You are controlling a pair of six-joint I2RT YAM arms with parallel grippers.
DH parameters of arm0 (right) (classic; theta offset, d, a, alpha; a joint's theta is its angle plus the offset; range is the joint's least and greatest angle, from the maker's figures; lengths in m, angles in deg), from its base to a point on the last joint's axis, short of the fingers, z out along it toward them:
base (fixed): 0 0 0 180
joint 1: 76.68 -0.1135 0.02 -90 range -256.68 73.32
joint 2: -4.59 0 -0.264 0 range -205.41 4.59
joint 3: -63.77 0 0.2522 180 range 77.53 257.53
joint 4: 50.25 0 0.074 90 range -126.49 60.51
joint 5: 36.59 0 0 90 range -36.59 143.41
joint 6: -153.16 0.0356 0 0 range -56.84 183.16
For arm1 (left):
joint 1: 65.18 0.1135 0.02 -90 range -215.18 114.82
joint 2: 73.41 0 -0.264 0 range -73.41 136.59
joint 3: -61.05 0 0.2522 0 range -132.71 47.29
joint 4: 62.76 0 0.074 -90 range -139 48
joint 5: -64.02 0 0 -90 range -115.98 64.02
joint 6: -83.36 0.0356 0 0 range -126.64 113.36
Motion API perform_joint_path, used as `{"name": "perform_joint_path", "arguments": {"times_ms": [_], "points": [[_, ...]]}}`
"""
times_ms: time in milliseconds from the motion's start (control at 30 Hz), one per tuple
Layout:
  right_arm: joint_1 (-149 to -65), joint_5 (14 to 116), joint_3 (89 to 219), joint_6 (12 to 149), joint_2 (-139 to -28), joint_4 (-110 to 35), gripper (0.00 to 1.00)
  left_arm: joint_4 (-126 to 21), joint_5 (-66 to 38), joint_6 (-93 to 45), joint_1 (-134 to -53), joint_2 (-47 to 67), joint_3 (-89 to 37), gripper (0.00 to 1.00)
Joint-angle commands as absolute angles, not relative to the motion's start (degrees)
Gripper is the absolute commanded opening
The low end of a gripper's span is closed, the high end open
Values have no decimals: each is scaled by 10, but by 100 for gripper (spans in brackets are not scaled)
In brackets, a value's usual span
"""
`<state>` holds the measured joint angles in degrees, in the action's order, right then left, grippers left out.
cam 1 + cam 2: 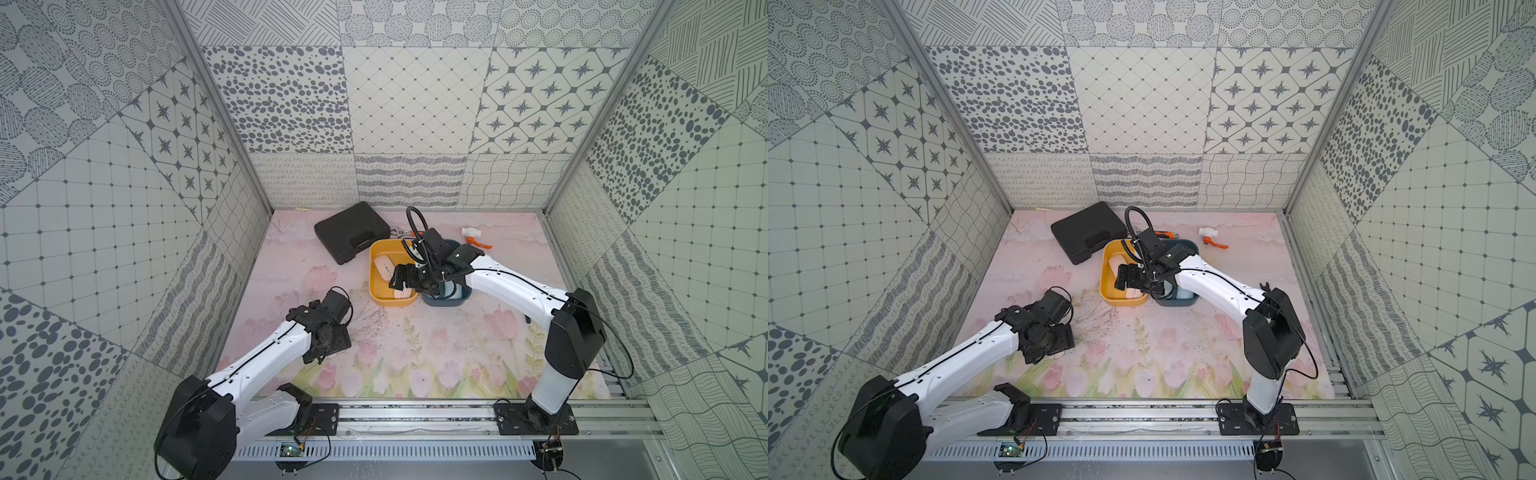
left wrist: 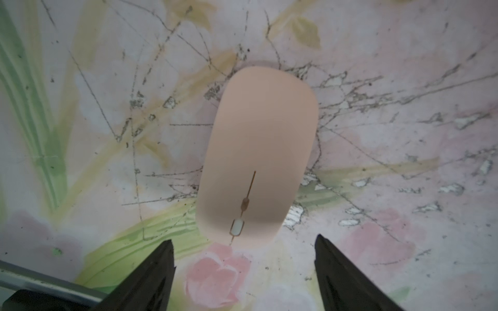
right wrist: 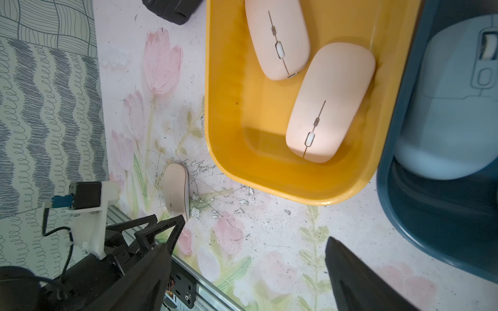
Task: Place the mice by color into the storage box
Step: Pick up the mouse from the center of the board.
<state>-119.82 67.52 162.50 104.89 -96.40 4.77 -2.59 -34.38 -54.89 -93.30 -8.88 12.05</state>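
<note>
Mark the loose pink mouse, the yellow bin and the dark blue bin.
loose pink mouse (image 2: pixel 258 150): left wrist view, middle of top shell.
yellow bin (image 3: pixel 234 107): right wrist view, bare inner floor.
dark blue bin (image 3: pixel 444 220): right wrist view, bare inner wall.

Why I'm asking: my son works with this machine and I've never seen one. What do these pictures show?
Two robot arms, the left arm and the right arm, stand on a rail at a flowered table. The two wide pictures come from two cameras overhead; the close-ups come from a camera on each wrist. A yellow bin holds two pink mice; the dark blue bin beside it holds a light blue mouse. A black case and a white-and-orange fitting lie behind. The left fingers stand open over a third pink mouse on the table; the right fingers stand open by the bins. Nothing is held.
</note>
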Motion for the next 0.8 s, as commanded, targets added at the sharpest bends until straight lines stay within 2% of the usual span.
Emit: {"name": "perform_joint_path", "arguments": {"times_ms": [0, 200, 533, 767], "points": [[-1197, 680, 1613, 1048, -973, 27, 94, -139, -388, -561, -935, -64, 132, 85], [-1196, 680, 1600, 1052, -973, 21, 94, -143, -397, -557, -932, -15, 112, 86], [-1190, 684, 1589, 1054, -975, 13, 94, -115, -412, -550, -912, -37, 101, 86], [-1187, 684, 1588, 1054, -975, 12, 94, -117, -401, -539, -901, 3, 86, 86]]}}
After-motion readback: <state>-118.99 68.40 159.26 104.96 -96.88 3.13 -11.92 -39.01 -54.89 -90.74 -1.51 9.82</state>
